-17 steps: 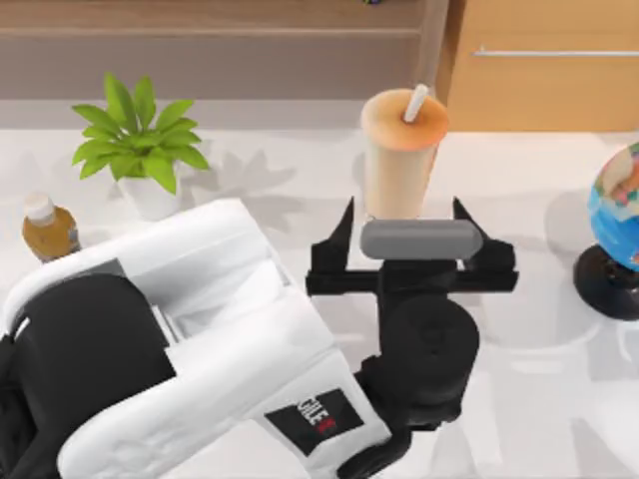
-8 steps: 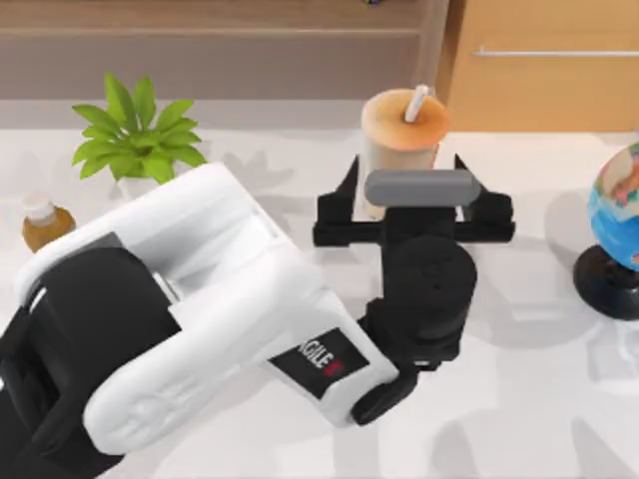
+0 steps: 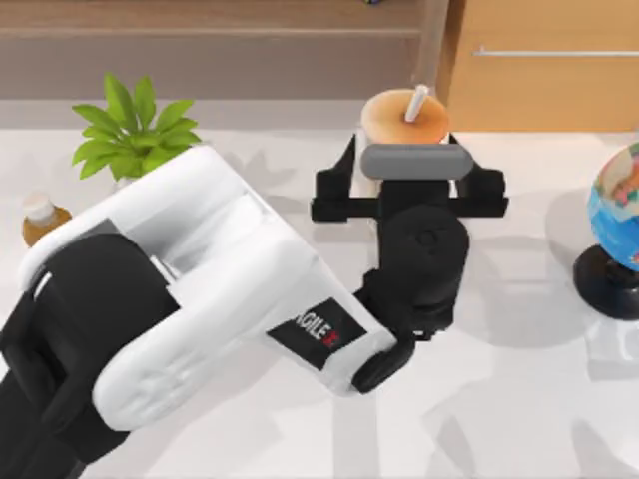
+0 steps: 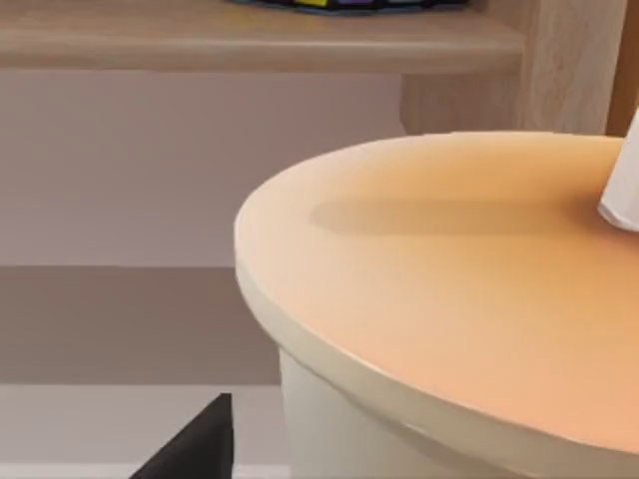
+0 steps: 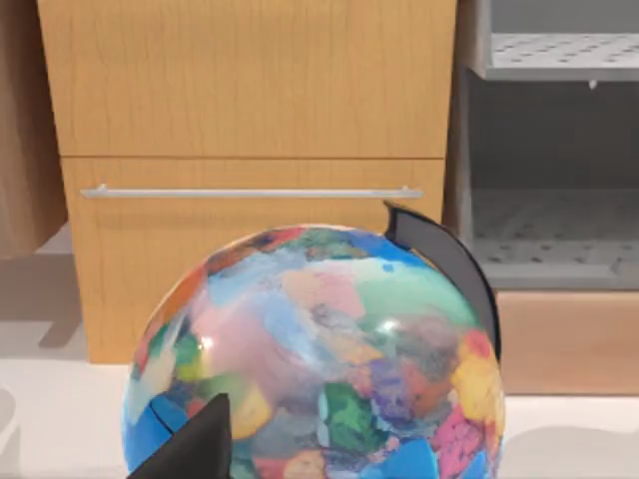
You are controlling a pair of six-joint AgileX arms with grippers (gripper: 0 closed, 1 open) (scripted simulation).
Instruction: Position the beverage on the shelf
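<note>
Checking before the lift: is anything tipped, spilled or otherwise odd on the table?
Nothing stands out. The beverage stands upright with its straw in the lid, between the left gripper's open fingers. The plant, small bottle and globe are upright, no spill.

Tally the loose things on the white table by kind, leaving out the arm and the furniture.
Drinks: 2, the milk tea cup between the open fingers of the left hand, and the small bottle at the table's left.
Plants: 1, the potted plant.
Globes: 1, the globe at the right edge.
Total: 4.
</note>
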